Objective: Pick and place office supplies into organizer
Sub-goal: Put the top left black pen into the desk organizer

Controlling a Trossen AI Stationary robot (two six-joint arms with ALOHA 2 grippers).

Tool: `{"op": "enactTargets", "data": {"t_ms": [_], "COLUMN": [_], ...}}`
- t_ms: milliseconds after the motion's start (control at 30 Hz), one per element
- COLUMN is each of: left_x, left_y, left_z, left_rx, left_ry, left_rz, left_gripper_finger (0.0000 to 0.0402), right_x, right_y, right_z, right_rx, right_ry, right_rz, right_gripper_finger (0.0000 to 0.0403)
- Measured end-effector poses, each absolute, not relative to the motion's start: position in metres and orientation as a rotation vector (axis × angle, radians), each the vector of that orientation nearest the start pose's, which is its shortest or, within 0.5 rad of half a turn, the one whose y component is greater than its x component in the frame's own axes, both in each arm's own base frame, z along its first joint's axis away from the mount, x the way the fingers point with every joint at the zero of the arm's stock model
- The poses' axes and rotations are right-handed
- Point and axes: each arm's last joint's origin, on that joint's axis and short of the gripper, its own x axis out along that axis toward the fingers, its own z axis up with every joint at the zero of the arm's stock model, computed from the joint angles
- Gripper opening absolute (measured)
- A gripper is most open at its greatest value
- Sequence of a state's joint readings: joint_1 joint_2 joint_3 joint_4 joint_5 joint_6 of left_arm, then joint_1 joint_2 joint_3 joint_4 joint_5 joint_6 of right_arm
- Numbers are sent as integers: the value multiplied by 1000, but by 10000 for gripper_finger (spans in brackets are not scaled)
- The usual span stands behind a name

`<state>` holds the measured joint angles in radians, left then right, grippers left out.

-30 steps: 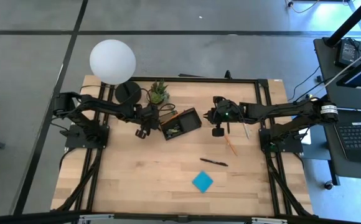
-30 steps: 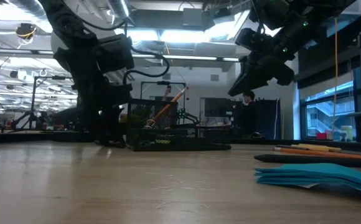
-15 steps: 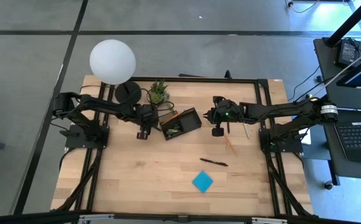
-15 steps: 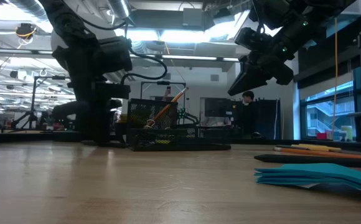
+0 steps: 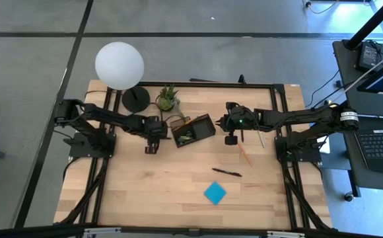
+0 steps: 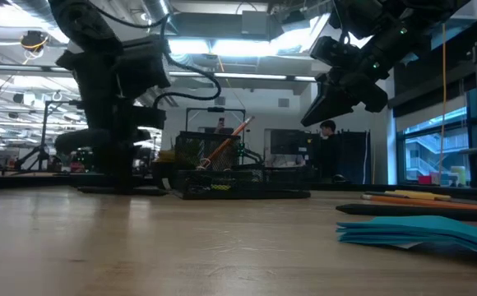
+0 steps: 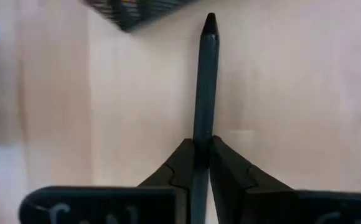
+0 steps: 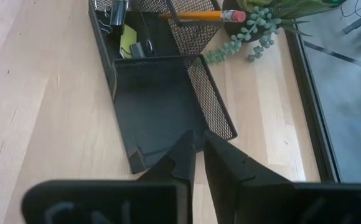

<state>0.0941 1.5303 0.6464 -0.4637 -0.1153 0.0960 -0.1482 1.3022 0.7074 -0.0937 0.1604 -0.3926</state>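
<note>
Wooden planks make up the desk [image 5: 145, 192], framed by black rails, with a bright open workshop stretching out behind it in the low view. Near the back edge sits the organizer [image 5: 193, 129], a black mesh tray turned at a slight angle; the right wrist view shows its big compartment bare, a yellow block [image 8: 127, 35] and small black clips [image 8: 117, 14] in the narrower section, and an orange pencil [image 8: 196, 14] leaning across the upright mesh cup. Just behind it stand a small potted plant [image 5: 168, 97] and a round black lamp base [image 5: 136, 98] with its white globe [image 5: 119, 64]. The left gripper [image 5: 151, 143] is down low just beside the organizer's left end, its fingers [image 7: 177, 168] clamped on a black pen [image 7: 204, 87] whose tip points forward over bare wood, the organizer's corner just past it. The right gripper [image 5: 231, 137] hangs above the desk to the right of the organizer, fingers [image 8: 179, 158] pressed together with nothing between them. Out toward the front lie another black pen [image 5: 226, 172] and a blue sticky-note pad [image 5: 214, 192], well apart from the organizer, and an orange pencil [image 5: 244, 155] rests near the right arm.
</note>
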Motion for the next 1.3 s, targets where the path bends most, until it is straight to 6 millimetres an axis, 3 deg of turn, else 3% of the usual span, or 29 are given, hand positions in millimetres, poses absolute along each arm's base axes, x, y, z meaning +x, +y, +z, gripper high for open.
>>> {"op": "enactTargets", "data": {"t_ms": [200, 333, 500, 733, 1000, 1300], "left_x": [231, 232, 236, 251, 277, 293], "left_y": [-5, -28, -56, -86, -102, -107], "left_z": [121, 121, 122, 121, 98, 106], "left_rx": [241, 387, 613, 843, 955, 1153], "left_ry": [1356, 1308, 1178, 920, 847, 709], "left_rz": [46, -26, -129, -411, -483, -554], "left_gripper_finger": [27, 27, 26, 26, 25, 25], "right_x": [257, 257, 259, 260, 265, 288], "right_y": [-42, -37, -19, 13, 43, 57], "right_z": [209, 208, 208, 209, 212, 186], "right_rx": [-261, -134, 17, 134, 218, 211], "right_ry": [732, 717, 700, 705, 646, 613], "right_rz": [-183, -100, 39, 119, 188, 226], "right_gripper_finger": [37, 37, 37, 37, 37, 37]}}
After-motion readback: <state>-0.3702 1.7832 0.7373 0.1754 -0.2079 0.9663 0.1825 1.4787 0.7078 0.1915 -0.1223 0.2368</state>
